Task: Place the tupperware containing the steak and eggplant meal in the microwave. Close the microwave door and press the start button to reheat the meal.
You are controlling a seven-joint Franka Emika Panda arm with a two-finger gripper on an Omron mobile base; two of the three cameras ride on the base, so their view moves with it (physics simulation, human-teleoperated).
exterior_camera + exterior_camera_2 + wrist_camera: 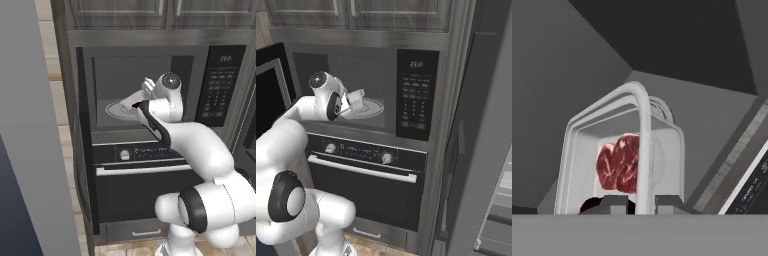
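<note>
- Nearest in both base views, the white arm rises from the floor and reaches forward and up into a dark wood-grain cabinet column.
- Low in that column sits an oven point(363, 185) with a horizontal silver bar and two knobs.
- Directly above the oven is the microwave point(416, 95), its keypad strip and lit clock at the right.
- The microwave door point(86, 140) stands swung out to the left, seen nearly edge-on in the left base view.
- Wood-grain cupboard doors point(155, 12) close off the top of the column.
- In the hand view the gripper point(641, 204) pinches the near rim of the tupperware point(579, 150), one dark fingertip on each side of the rim.
- The tupperware is inside the grey cavity, above the round turntable point(368, 108); I cannot tell whether it rests on it.
- Inside the tub lies the steak and eggplant meal point(618, 165): a red marbled slab, with a dark lump beside it at the near edge.
</note>
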